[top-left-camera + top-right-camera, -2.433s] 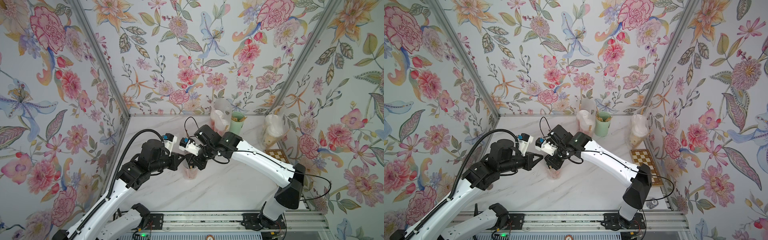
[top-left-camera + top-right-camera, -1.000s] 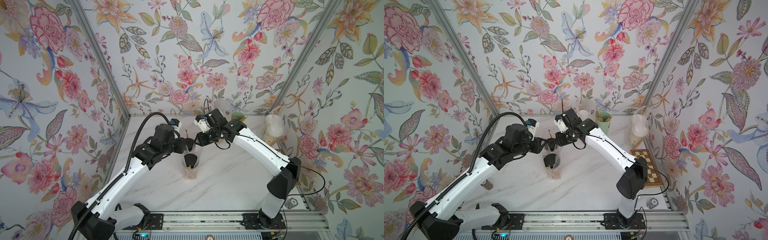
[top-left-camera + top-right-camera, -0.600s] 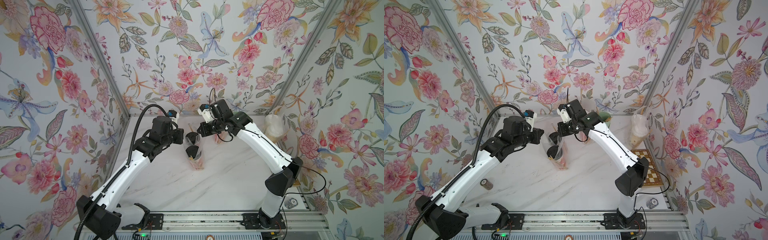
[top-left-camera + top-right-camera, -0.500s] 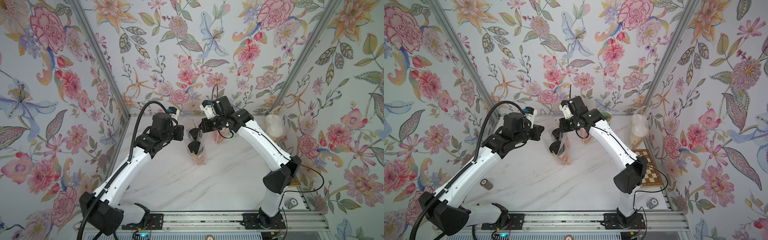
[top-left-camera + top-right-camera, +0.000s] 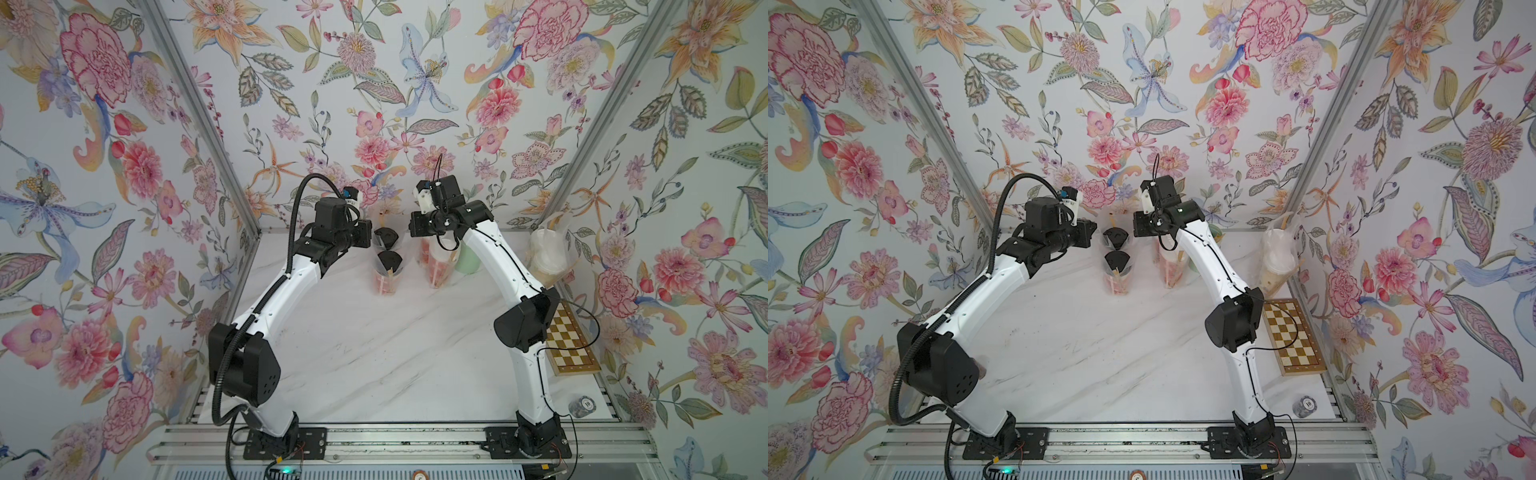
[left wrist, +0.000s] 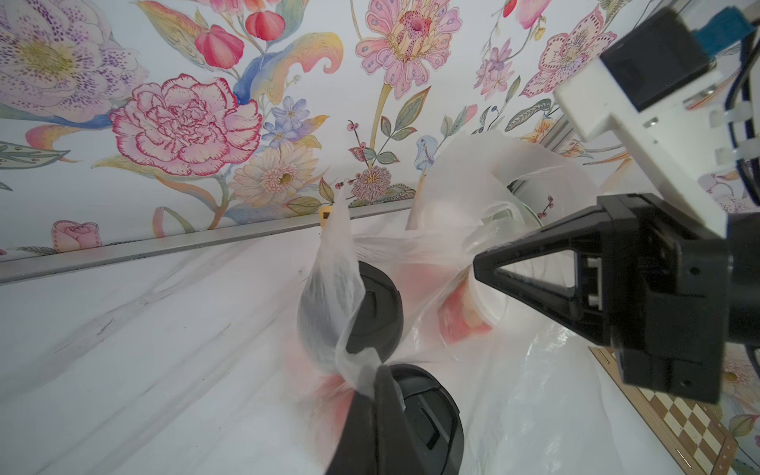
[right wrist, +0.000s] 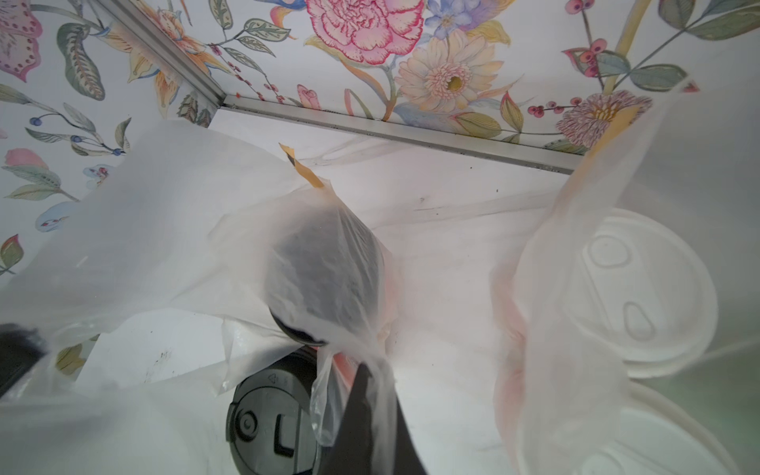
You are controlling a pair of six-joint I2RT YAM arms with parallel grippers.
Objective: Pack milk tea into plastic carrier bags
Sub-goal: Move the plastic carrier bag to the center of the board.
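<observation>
Left hand (image 6: 376, 372), right hand (image 7: 364, 370) pinch thin crinkly bag (image 7: 164, 205); round black lids (image 7: 271, 427).

Top views overlook all; wrist views share black-lidded cups (image 6: 427, 419).

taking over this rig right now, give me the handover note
left pincer: shut on a handle of the black-lid bag.
right pincer: shut on the same bag's opposite side.
things: that bag holds two red cups; white-lid red pair bagged beside it; clear pair bagged by the right wall.
done: all six cups look bagged.
to do: probably release and retract; whether the bag rests on the table is unclear.
</observation>
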